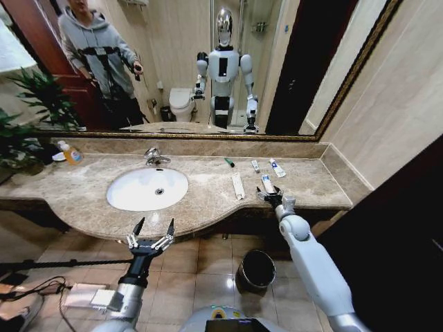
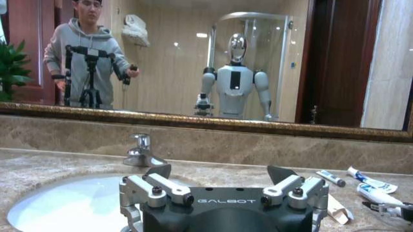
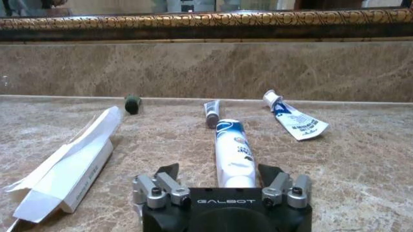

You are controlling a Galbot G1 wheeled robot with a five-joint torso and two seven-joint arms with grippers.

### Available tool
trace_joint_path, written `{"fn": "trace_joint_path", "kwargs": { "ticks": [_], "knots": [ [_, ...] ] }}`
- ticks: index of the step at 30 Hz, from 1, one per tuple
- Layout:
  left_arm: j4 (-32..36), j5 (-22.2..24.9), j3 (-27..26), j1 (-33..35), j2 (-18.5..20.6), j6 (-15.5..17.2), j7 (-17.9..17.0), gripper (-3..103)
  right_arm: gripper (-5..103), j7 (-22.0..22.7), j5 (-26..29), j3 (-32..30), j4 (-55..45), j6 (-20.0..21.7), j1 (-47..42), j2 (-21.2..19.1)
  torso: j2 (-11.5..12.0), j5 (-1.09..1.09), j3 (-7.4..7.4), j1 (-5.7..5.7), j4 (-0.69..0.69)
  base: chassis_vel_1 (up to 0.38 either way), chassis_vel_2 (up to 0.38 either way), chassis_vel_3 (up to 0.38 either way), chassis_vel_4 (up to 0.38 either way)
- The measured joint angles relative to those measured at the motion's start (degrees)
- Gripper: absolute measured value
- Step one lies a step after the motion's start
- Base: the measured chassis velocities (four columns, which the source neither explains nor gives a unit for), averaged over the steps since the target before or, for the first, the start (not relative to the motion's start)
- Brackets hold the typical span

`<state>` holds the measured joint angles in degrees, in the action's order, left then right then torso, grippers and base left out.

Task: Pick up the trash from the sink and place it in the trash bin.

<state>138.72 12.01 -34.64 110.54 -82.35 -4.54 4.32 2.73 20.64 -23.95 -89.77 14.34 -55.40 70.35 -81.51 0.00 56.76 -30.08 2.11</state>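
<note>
Right tool [image 3: 218, 175] spread around white tube [image 3: 232, 153] on countertop, left tool [image 1: 150, 232] wide open, empty

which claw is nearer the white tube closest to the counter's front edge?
Right. The right claw sits at the tube, its end between the open fingers in the right wrist view. The left claw hovers open off the counter's front edge, below the sink, well away.

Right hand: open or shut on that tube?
Open. The right hand has a finger on each side of the toothpaste tube lying flat on the countertop.
</note>
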Motion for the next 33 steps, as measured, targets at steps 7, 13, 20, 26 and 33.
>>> {"fn": "trace_joint_path", "kwargs": {
  "ticks": [7,13,20,26,33],
  "knots": [
    [0.0,0.0,0.0,0.0,0.0,0.0,0.0,100,65,0.1,0.1,-0.1,-0.1,-0.2,0.0,0.0,0.0,0.00,0.00,0.00,0.00,0.000,0.000,0.000,0.000],
    [0.0,0.0,0.0,0.0,0.0,0.0,0.0,100,49,0.3,0.2,-0.6,-0.4,-0.7,-0.1,0.0,0.0,0.00,0.00,0.00,0.00,0.000,0.000,0.000,0.000],
    [0.0,0.0,0.0,0.0,0.0,0.0,0.0,100,31,0.3,0.1,-0.6,-0.2,-0.9,-0.4,-0.2,0.0,0.00,0.00,0.00,0.00,0.000,0.000,0.000,0.000],
    [0.0,0.0,0.0,0.0,0.0,0.0,0.0,100,25,0.2,0.2,-0.8,-0.6,-0.9,-0.6,-0.3,0.0,0.01,0.00,0.00,0.00,0.000,0.000,0.000,0.000],
    [0.0,0.0,0.0,0.0,0.0,0.0,0.0,100,25,0.2,1.2,-3.3,-6.0,-0.4,-4.0,-0.8,0.0,0.00,0.00,0.00,0.00,0.000,0.000,0.000,0.000]
  ]
}}
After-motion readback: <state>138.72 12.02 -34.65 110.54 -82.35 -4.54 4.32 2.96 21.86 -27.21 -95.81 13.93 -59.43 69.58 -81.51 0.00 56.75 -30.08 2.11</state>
